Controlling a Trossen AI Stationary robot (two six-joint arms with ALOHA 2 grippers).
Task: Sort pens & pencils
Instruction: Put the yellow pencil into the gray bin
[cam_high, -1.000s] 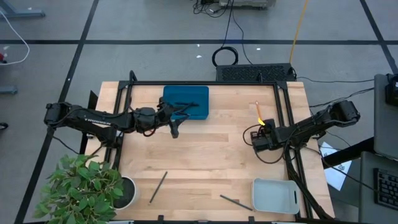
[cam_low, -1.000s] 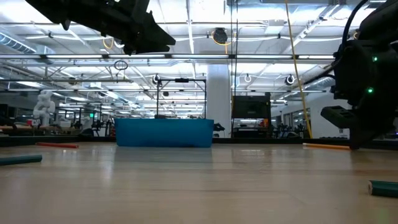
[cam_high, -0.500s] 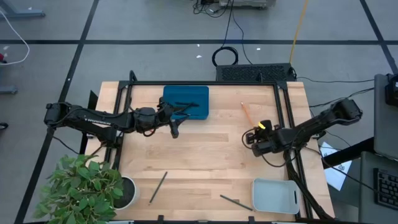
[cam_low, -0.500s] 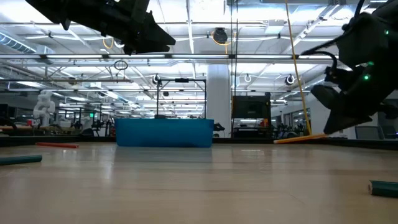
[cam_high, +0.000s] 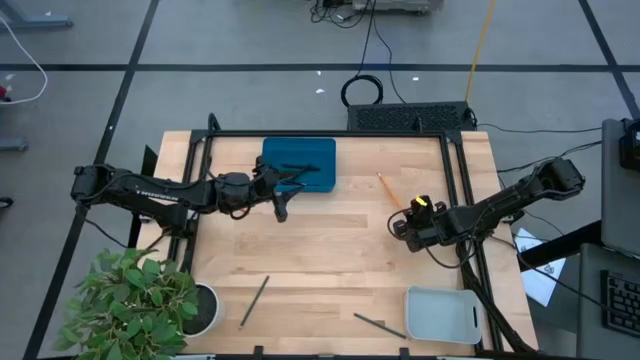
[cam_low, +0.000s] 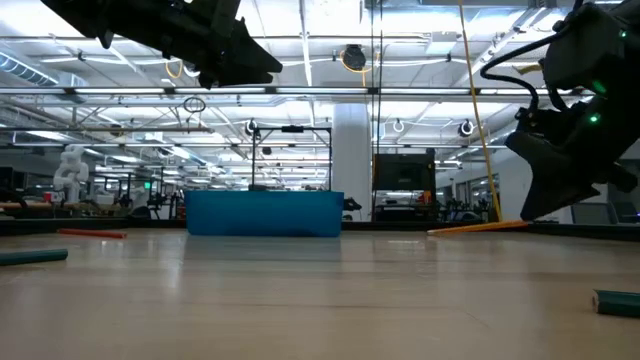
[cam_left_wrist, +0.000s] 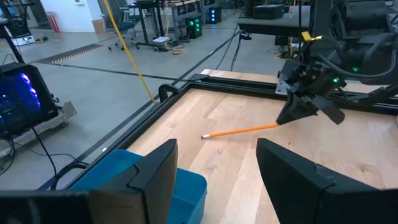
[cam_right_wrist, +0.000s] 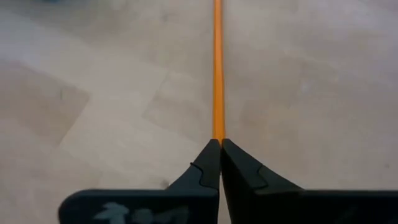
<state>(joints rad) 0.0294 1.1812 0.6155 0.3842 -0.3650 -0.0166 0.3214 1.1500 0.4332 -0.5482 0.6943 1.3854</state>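
The orange pencil slants across the far right of the table, and my right gripper is shut on its near end. In the low view the orange pencil tilts, its free end low by the tabletop. My left gripper hovers open above the table, at the near edge of the blue tray. Black pens lie inside that tray. A dark grey pencil rests flat near the table's near edge. A red pencil lies flat at the far left. My right gripper pinches the orange pencil's end between its two fingertips. The fingers slant down from the table's right and lie in line with the pencil. The held end is raised and the free end points toward the far left. I cannot tell whether that end touches the table.
A light grey tray sits at the near right corner, with another dark stick flat beside it. A potted plant stands at the near left corner. A black frame runs along the far edge. Bare wood lies in the middle.
My right gripper, staying shut on the orange pencil, has risen and shifted slightly toward the table's left. The pencil lay flat and pointed at the far edge; its held end has come up and its free end has swung toward the table's left.
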